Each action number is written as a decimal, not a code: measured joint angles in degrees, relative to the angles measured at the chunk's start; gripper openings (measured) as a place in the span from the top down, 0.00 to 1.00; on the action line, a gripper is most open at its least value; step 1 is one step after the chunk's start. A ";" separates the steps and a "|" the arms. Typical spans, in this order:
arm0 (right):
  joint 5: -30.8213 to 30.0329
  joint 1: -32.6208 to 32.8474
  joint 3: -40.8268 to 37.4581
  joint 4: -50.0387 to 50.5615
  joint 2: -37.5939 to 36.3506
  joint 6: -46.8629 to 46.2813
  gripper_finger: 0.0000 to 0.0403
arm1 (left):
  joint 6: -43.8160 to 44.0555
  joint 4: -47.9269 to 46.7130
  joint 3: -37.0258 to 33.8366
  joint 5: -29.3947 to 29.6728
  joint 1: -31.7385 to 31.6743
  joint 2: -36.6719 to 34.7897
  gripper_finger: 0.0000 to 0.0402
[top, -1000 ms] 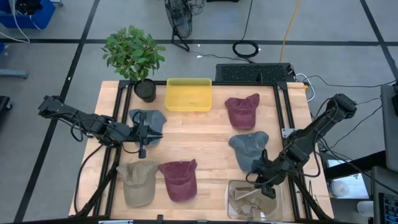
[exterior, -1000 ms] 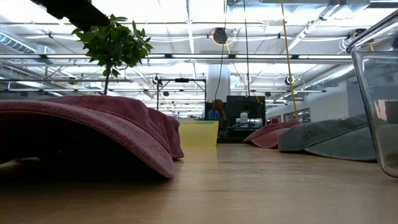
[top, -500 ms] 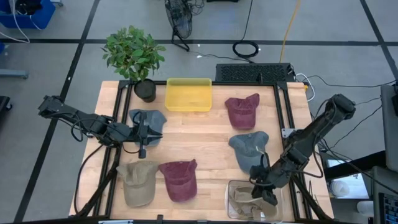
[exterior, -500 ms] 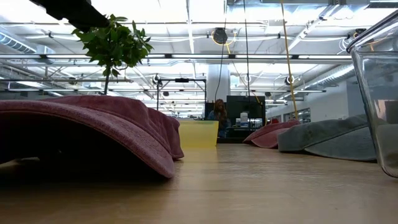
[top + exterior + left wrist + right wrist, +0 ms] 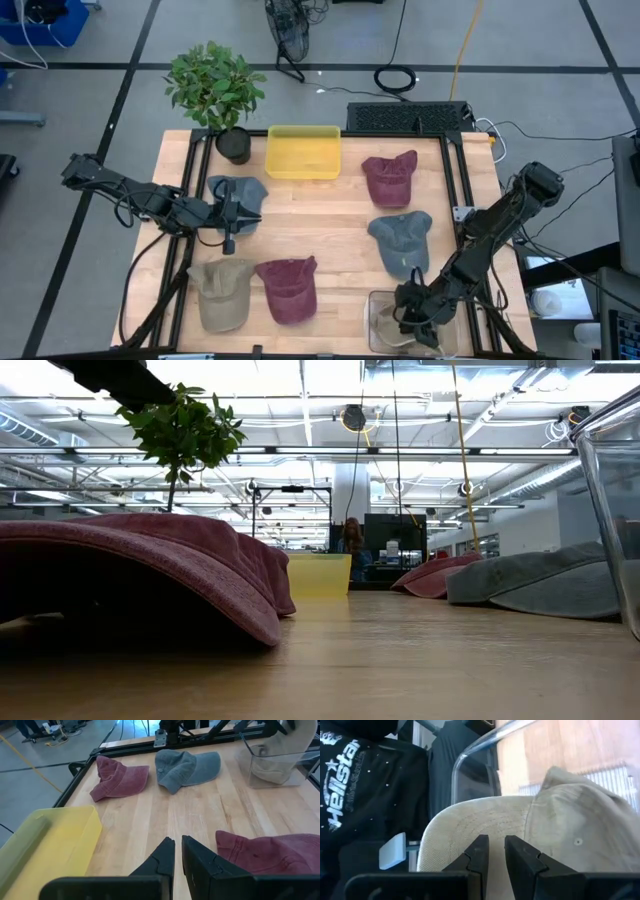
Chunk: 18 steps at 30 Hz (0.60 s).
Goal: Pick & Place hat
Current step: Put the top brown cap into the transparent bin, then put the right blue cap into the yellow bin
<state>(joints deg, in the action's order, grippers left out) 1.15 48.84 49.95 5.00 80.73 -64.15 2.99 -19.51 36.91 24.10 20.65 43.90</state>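
Note:
A beige hat lies inside a clear bin at the table's near right corner. In the right wrist view the beige hat fills the picture behind the clear bin's rim. My right gripper reaches down into the bin, and the right gripper is shut at the hat's brim. My left gripper waits shut at the table's left side, over a blue-grey hat. The left gripper touches nothing. My right gripper comes slanting down from the table's right side into the bin. Its fingers close on the curved brim of the beige hat, and they hide the exact place of contact themselves. The hat's crown rests in the bin.
Four more hats lie on the table: maroon and grey-blue on the right, maroon and tan at the near left. A yellow bin and a potted plant stand at the far edge.
My right gripper has moved down and toward the table's near edge, from the bin's far rim into the bin over the beige hat. In the low view the clear bin's wall has shifted a little to the side. The left arm has kept still.

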 joint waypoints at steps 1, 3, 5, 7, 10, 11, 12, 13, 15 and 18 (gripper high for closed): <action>-0.53 0.02 0.40 -0.10 0.00 0.32 0.87 | -0.53 0.07 0.00 0.00 -0.03 -0.02 0.90; -1.33 0.02 1.40 -0.35 0.00 1.19 0.87 | -1.67 0.07 0.00 0.04 -0.05 0.00 0.90; -2.71 0.01 2.51 -0.28 0.00 2.54 0.87 | -2.47 0.11 0.00 0.50 -0.05 0.00 0.90; -4.64 0.00 3.31 -0.47 0.00 3.65 0.87 | -2.72 0.11 0.00 1.28 -0.05 -0.01 0.90; -6.09 0.09 3.72 -0.41 0.00 3.77 0.87 | -3.43 0.11 0.00 1.81 -0.14 -0.02 0.90; -6.77 0.29 3.72 -0.17 0.09 3.40 0.87 | -3.90 0.11 0.00 1.90 -0.12 -0.02 0.90; -7.11 0.42 3.72 -0.15 0.43 3.28 0.87 | -4.11 0.11 0.00 1.90 -0.12 -0.02 0.90; -7.05 0.42 3.72 -0.22 0.88 3.21 0.87 | -4.22 0.13 0.00 1.92 -0.12 -0.02 0.90; -6.95 0.83 3.72 0.08 1.72 3.22 0.87 | -4.56 0.33 0.00 1.92 -0.12 -0.02 0.90; -7.13 0.94 3.74 0.62 2.20 4.51 0.87 | -5.31 1.19 0.00 1.92 -0.12 -0.02 0.90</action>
<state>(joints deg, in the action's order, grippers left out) -5.98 49.78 53.68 5.62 82.93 -59.64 -2.33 -18.33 36.91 26.02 20.53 43.88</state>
